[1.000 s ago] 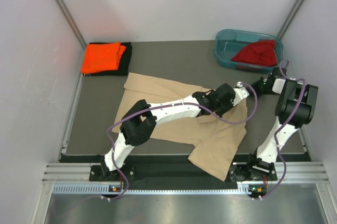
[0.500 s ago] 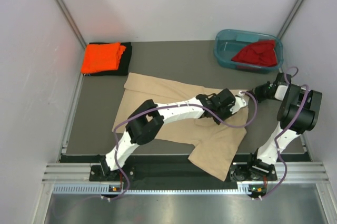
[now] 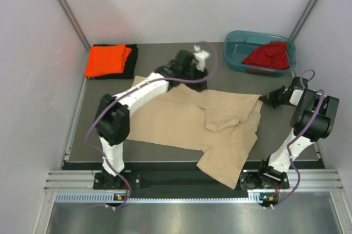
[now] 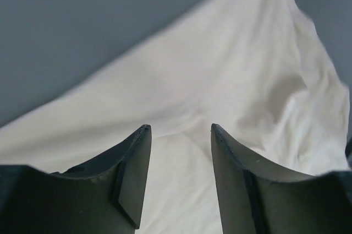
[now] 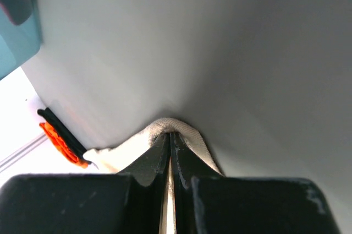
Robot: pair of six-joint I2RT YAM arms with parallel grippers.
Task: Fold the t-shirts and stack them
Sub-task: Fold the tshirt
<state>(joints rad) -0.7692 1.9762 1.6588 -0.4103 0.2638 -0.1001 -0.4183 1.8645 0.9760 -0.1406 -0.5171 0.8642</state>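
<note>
The beige t-shirt (image 3: 181,121) lies spread across the middle of the table, one end hanging over the near edge. My left gripper (image 3: 188,69) hangs raised over its far edge; in the left wrist view the jaws (image 4: 180,130) stand open with nothing between them, and beige cloth (image 4: 231,74) lies below. My right gripper (image 3: 269,99) is shut on the shirt's right edge, with the hem (image 5: 184,129) pinched between the fingers. The folded orange t-shirt (image 3: 107,59) lies on the black one (image 3: 131,63) at the back left. The dark red t-shirt (image 3: 268,55) is bunched in the tub.
A teal plastic tub (image 3: 235,47) stands at the back right corner. White walls close in the table on three sides. A metal rail (image 3: 181,181) runs along the near edge by the arm bases.
My left gripper opened, let go of the beige shirt and swung from the shirt's right middle up to its far edge. The right gripper shifted slightly right, still pinching the cloth.
</note>
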